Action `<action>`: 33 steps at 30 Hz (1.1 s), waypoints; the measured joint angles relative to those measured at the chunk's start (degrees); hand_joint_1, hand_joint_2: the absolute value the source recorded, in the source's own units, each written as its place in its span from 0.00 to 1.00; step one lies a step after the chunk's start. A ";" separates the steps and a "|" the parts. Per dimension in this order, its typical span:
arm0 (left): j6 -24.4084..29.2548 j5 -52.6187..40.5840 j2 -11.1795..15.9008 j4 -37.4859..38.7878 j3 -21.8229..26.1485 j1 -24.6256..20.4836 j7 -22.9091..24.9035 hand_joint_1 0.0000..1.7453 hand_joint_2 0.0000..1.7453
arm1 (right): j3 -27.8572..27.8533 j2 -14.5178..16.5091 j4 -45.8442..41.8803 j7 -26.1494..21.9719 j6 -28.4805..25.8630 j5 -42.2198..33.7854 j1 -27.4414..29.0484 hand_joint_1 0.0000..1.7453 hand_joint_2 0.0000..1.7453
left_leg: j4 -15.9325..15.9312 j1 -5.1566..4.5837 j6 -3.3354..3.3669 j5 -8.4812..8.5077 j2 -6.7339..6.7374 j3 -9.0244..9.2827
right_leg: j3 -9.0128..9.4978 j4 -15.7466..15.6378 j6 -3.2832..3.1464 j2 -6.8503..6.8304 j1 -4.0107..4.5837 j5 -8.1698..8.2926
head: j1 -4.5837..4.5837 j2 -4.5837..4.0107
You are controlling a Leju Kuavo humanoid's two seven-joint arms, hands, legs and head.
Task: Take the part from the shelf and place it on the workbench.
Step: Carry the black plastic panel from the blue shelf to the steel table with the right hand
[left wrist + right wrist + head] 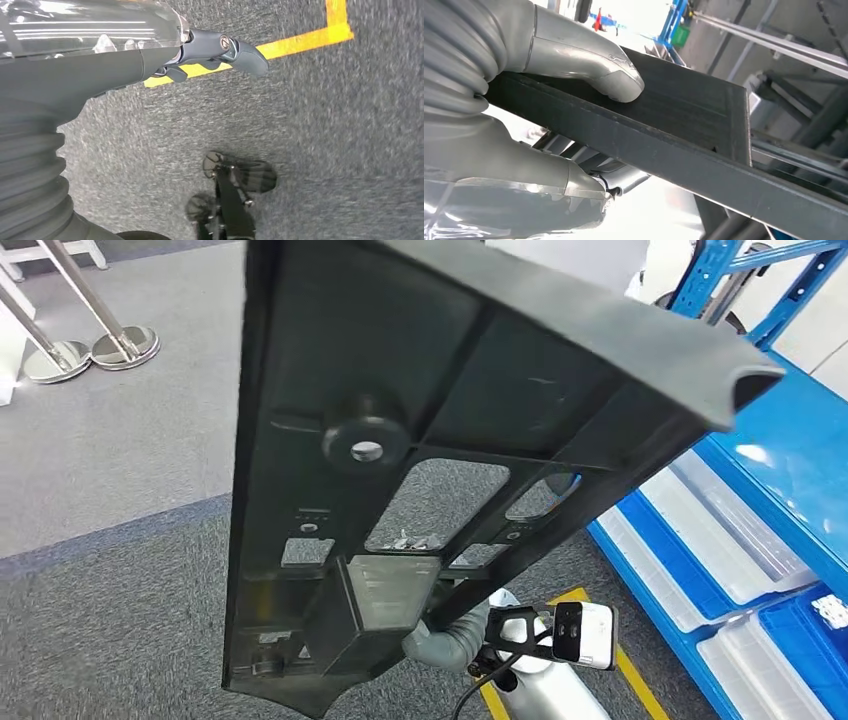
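Observation:
The part is a large black plastic panel with ribs, cut-outs and a round boss. It stands tilted and raised in front of me, covering much of the head view. My right hand grips its lower edge from the right, mostly hidden behind it. In the right wrist view the thick grey thumb presses on the panel's flat face, with the edge clamped between thumb and palm. My left hand hangs over the grey carpet, fingers loosely extended and holding nothing.
A blue shelf with white bins runs along the right side. Yellow tape marks the carpet near its foot and also shows by my left hand. Chrome stanchion bases stand far left.

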 joint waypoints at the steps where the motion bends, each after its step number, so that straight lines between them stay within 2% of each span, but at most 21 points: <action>1: -0.19 0.00 0.01 0.00 -0.08 -0.02 -0.05 0.00 1.00 | 0.67 -0.02 0.46 0.07 0.19 0.13 -0.18 1.00 1.00 | 0.03 -0.05 0.03 -0.01 -0.75 -0.01 | -1.80 3.18 -0.01 0.34 -0.01 -0.85 | 0.00 0.00; 2: -0.39 0.00 0.01 0.00 -0.20 -0.02 -0.10 0.00 1.00 | 1.52 -0.01 0.92 0.17 0.39 0.34 -0.45 1.00 1.00 | 0.10 -0.10 0.03 -0.03 -1.53 -0.01 | -2.74 4.47 -0.04 0.46 -0.02 -0.57 | 0.00 0.00; 3: -0.54 0.00 0.01 0.00 -0.31 -0.02 -0.13 0.00 1.00 | 2.46 0.05 1.33 0.27 0.56 0.58 -0.78 1.00 1.00 | 0.20 -0.12 0.00 -0.05 -2.31 0.00 | -2.53 3.39 -0.12 0.57 -0.06 0.84 | 0.00 0.00; 4: -0.65 0.00 0.01 0.00 -0.40 -0.03 -0.15 0.00 1.00 | 3.38 0.15 1.62 0.34 0.67 0.80 -1.14 1.00 1.00 | 0.35 -0.11 -0.08 -0.10 -3.11 0.02 | -1.18 0.08 -0.24 0.95 -0.10 3.11 | 0.00 0.00; 6: -0.74 0.00 -0.03 0.00 -0.49 -0.11 -0.17 0.00 1.00 | 4.85 0.43 2.02 0.42 0.70 0.99 -1.77 1.00 1.00 | 0.84 -0.08 -0.44 -0.28 -4.60 -0.21 | 2.17 -7.69 -0.45 3.46 -0.30 6.69 | -0.01 0.00; 8: -0.82 0.00 -0.07 0.00 -0.52 -0.13 -0.20 0.00 1.00 | 5.72 0.65 2.31 0.48 0.66 1.01 -2.17 1.00 1.00 | 1.13 0.03 -1.14 -0.34 -5.79 -0.73 | 3.56 -11.15 -0.55 5.10 -0.30 7.59 | -0.02 0.00; 10: -0.96 0.00 -0.07 0.00 -0.62 0.04 -0.18 0.00 1.00 | 6.50 0.87 2.49 0.69 0.62 1.15 -2.59 1.00 1.00 | 1.05 0.26 -1.94 -0.23 -6.65 -1.04 | 3.66 -11.50 -0.99 4.11 -0.17 7.73 | -0.02 0.00; 12: -1.16 0.00 -0.08 0.00 -0.85 0.21 -0.11 0.00 1.00 | 7.36 1.17 2.54 0.93 0.51 1.37 -3.08 1.00 1.00 | 2.08 0.28 -2.43 -0.86 -4.83 -1.55 | 4.06 -12.07 -1.74 2.87 -0.23 7.96 | -0.02 0.00; 13: -1.23 -0.01 -0.08 0.00 -0.97 0.10 -0.07 0.00 1.00 | 7.68 1.28 2.55 0.98 0.35 1.45 -3.24 1.00 1.00 | 4.38 0.24 -2.64 -2.16 -3.06 -2.64 | 4.28 -12.34 -2.06 2.03 -0.24 8.01 | -0.03 0.00; 14: -1.27 -0.01 -0.11 0.00 -1.11 -0.07 -0.03 0.00 1.00 | 7.91 1.33 2.60 1.00 0.13 1.49 -3.33 1.00 1.00 | 7.84 0.24 -2.85 -3.94 -1.24 -4.31 | 4.42 -12.42 -2.26 1.18 -0.11 7.95 | -0.03 0.00; 16: -1.27 -0.02 -0.21 0.00 -1.41 -0.39 0.03 0.00 1.00 | 8.11 1.26 2.83 0.96 -0.36 1.47 -3.41 1.00 1.00 | 15.72 0.43 -3.26 -7.29 0.39 -8.25 | 4.51 -12.42 -2.43 -0.67 0.16 7.77 | -0.02 0.00; 18: -1.16 -0.02 -0.39 0.00 -1.70 -0.30 0.16 0.00 1.00 | 8.18 1.12 3.12 0.91 -0.67 1.41 -3.59 1.00 1.00 | 16.94 0.63 -3.42 -6.75 0.76 -8.81 | 4.60 -12.41 -2.34 -2.25 0.29 7.56 | -0.02 0.00; 19: -1.09 -0.02 -0.45 0.00 -1.79 -0.23 0.24 0.00 1.00 | 8.20 1.08 3.24 0.88 -0.78 1.38 -3.74 1.00 1.00 | 14.03 0.69 -3.41 -5.06 1.13 -7.22 | 4.74 -12.40 -2.22 -2.97 0.31 7.43 | -0.02 0.00; 22: -0.97 -0.02 -0.63 0.00 -1.92 -0.45 0.37 0.00 1.00 | 8.23 1.02 3.49 0.82 -1.05 1.32 -4.35 1.00 1.00 | 2.82 0.30 -2.56 -1.07 4.19 -1.06 | 5.33 -12.39 -1.49 -4.71 0.65 6.92 | -0.02 0.00; 23: -0.97 -0.02 -0.69 0.00 -1.93 -0.53 0.38 0.00 1.00 | 8.24 0.99 3.54 0.80 -1.10 1.30 -4.53 1.00 1.00 | 1.44 0.08 -2.08 -0.94 4.71 -0.37 | 5.46 -12.40 -1.19 -5.15 0.77 6.80 | -0.02 0.00; 25: -0.97 -0.02 -0.75 0.00 -1.95 -0.52 0.50 0.00 1.00 | 8.26 0.96 3.60 0.78 -1.17 1.26 -4.78 1.00 1.00 | 1.22 -0.17 -1.18 -1.05 3.77 -0.48 | 5.69 -12.48 -0.56 -6.05 0.82 6.60 | -0.01 0.00; 26: -0.96 -0.02 -0.80 0.00 -1.96 -0.45 0.62 0.00 1.00 | 8.26 0.95 3.62 0.78 -1.21 1.20 -4.90 1.00 1.00 | 1.07 -0.11 -0.85 -0.96 3.17 -0.43 | 5.76 -12.27 -0.20 -5.78 0.67 6.31 | -0.01 0.00; 28: -0.89 -0.02 -0.98 0.00 -2.01 -0.51 1.01 0.00 1.00 | 8.27 0.92 3.65 0.74 -1.29 0.96 -5.24 1.00 1.00 | 0.75 0.10 -0.11 -0.70 1.99 -0.25 | 4.60 -9.36 0.36 -3.13 0.40 4.32 | -0.02 0.00; 30: -0.65 -0.02 -1.20 0.00 -2.14 -0.77 1.41 0.00 1.00 | 8.26 0.77 3.78 0.72 -1.31 0.72 -5.46 1.00 1.00 | 0.70 0.10 0.37 -0.60 0.70 -0.24 | 0.88 -1.91 0.53 -0.17 0.29 0.72 | -0.01 0.00; 31: -0.44 -0.02 -1.28 0.00 -2.22 -0.85 1.63 0.00 1.00 | 8.25 0.64 3.91 0.73 -1.29 0.67 -5.47 1.00 1.00 | 0.74 0.02 0.46 -0.62 -0.04 -0.24 | -1.27 2.04 0.53 0.27 0.31 -0.65 | -0.01 0.00; 33: 0.00 -0.02 -1.44 0.00 -2.36 -0.77 2.23 0.00 1.00 | 8.24 0.44 4.23 0.73 -1.20 0.59 -5.48 1.00 1.00 | 0.86 -0.14 0.51 -0.66 -1.71 -0.22 | -3.41 4.88 0.35 0.50 0.33 -0.17 | -0.01 0.00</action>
